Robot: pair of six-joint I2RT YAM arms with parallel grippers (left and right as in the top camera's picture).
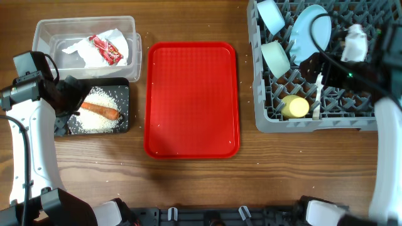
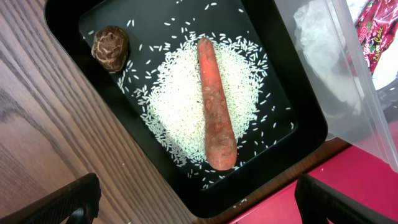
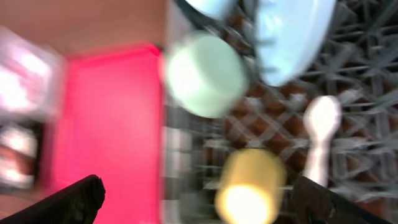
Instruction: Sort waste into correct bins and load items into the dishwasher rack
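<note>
A flat red tray [image 1: 191, 100] lies on the wooden table [image 1: 188, 25] — about mid-table, long sides running front to back — with rounded corners and a raised rim.

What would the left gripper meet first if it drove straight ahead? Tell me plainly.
Probably the orange carrot on the loose white rice in the shallow black rectangular tray; depth is unclear.

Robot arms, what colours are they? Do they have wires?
The left arm and right arm both have long white shells with chunky black joints. A thin black cable runs along the left arm, and another curves in to the right one. The left tool and right tool have black fingers.
</note>
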